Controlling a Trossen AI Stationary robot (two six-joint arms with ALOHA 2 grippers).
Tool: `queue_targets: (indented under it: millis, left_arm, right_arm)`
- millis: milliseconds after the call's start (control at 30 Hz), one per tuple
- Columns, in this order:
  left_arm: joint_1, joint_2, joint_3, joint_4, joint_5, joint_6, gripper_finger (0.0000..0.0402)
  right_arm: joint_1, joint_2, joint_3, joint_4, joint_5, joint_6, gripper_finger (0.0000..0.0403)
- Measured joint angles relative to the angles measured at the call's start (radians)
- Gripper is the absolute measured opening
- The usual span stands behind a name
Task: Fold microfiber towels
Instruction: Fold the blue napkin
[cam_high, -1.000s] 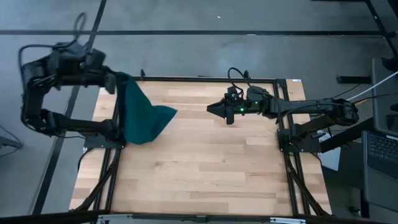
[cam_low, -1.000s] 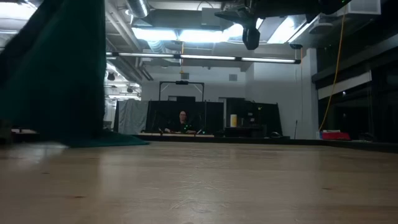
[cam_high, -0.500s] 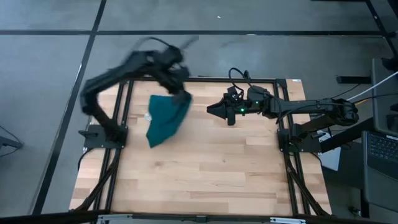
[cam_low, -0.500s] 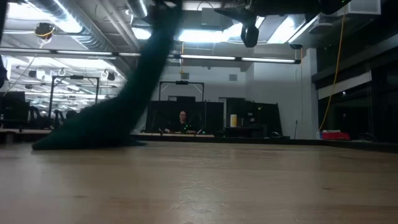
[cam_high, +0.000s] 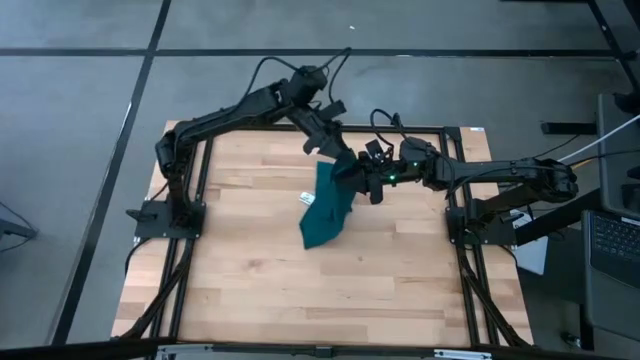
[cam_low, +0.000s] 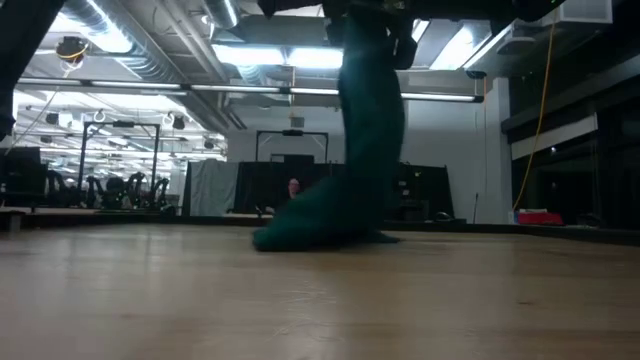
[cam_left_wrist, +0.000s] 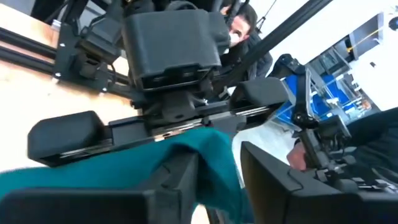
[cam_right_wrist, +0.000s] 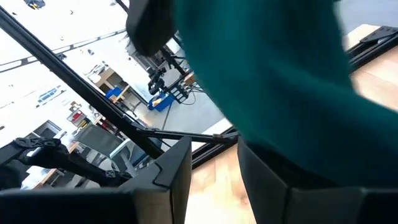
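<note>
1. Here the teal towel (cam_high: 327, 208) hangs from the left gripper (cam_high: 335, 152), jaws opening at its top corner, lower end bunched on the wooden surface (cam_high: 300, 290) toward seven o'clock.
2. The right gripper (cam_high: 348, 174), jaws parted, faces the cloth from three o'clock, touching.
3. Both arms reach level toward centre.

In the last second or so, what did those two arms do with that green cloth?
The left arm swung the towel from the table's left edge across to the middle, right up to the right gripper. The left gripper is opening at the towel's top, its lower end trailing on the table. The right arm stayed where it was, and its fingers now sit against the hanging cloth.
</note>
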Motion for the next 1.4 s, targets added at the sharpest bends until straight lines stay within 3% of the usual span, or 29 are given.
queue_targets:
  millis: [300,433,533,667,800,867,933,1100,1233,1300,1333,1400]
  left_arm:
    - [0.055,-0.011,0.000,0.009,0.063,-0.073,0.0145]
    - [0.091,-0.028,0.000,0.018,0.162,-0.119,0.0144]
    - [0.124,-0.046,0.002,-0.085,0.205,-0.102,0.0145]
    - [0.148,-0.055,0.002,-0.341,0.137,0.025,0.0145]
    - [0.117,-0.050,0.002,-0.603,-0.123,0.232,0.0145]
    - [0.094,-0.043,0.001,-0.658,-0.236,0.262,0.0145]
    - [0.072,-0.041,-0.001,-0.655,-0.287,0.247,0.0145]
    - [0.026,-0.045,0.000,-0.664,-0.288,0.200,0.0145]
    - [0.003,-0.048,0.000,-0.772,-0.314,0.244,0.0145]
    - [-0.009,-0.041,0.000,-0.773,-0.354,0.193,0.0145]
    - [-0.023,-0.034,0.000,-0.731,-0.332,0.168,0.0145]
    - [-0.061,-0.024,-0.001,-0.569,-0.174,0.160,0.0145]
  right_arm:
    - [-0.041,-0.004,0.000,0.007,0.001,0.005,0.0135]
    - [-0.065,-0.004,0.000,0.012,0.001,0.011,0.0135]
    - [-0.081,-0.004,0.000,0.010,-0.016,0.060,0.0135]
    - [-0.089,-0.004,0.000,-0.021,-0.048,0.109,0.0135]
    - [-0.088,-0.004,0.000,-0.085,-0.024,0.137,0.0130]
    - [-0.090,-0.004,0.000,-0.119,0.006,0.137,0.0116]
    - [-0.100,-0.004,0.000,-0.120,0.010,0.120,0.0094]
    - [-0.125,-0.004,0.000,-0.096,-0.058,0.109,0.0056]
    - [-0.128,-0.004,0.000,-0.097,-0.067,0.108,0.0073]
    - [-0.128,-0.004,0.000,-0.099,-0.067,0.107,0.0091]
    - [-0.130,-0.004,0.000,-0.098,-0.067,0.105,0.0101]
    - [-0.138,-0.004,0.000,-0.098,-0.067,0.106,0.0120]
